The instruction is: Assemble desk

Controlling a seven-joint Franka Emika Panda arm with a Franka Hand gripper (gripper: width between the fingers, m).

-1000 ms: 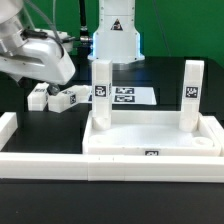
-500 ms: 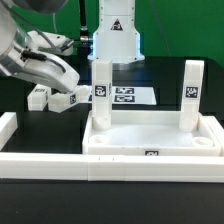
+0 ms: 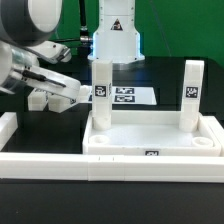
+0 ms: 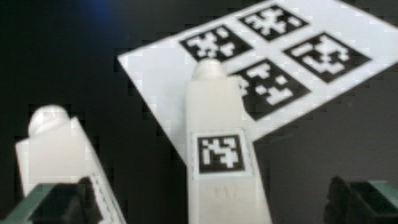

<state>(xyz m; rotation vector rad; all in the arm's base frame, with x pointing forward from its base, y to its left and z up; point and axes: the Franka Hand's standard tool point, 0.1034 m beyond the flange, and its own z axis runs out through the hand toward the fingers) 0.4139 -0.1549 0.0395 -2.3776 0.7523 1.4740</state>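
The tabletop point(image 3: 185, 146) and the upright leg point(image 3: 101, 75) look like smooth white plastic with a soft, nearly matt finish (their tags read as flat black-and-white print). The loose leg point(image 4: 215, 110) has the same smooth white surface. The marker board point(image 4: 160, 62) is thin, matt white, and the table point(image 3: 45, 128) is dull black.

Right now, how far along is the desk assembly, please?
Looks partly done: two upright legs stand on the tabletop, though I cannot tell how firmly they are fixed. In hand: nothing is held; the open gripper hangs over one of two loose legs lying on the table. Left: both loose legs go into the tabletop's two bare corners.
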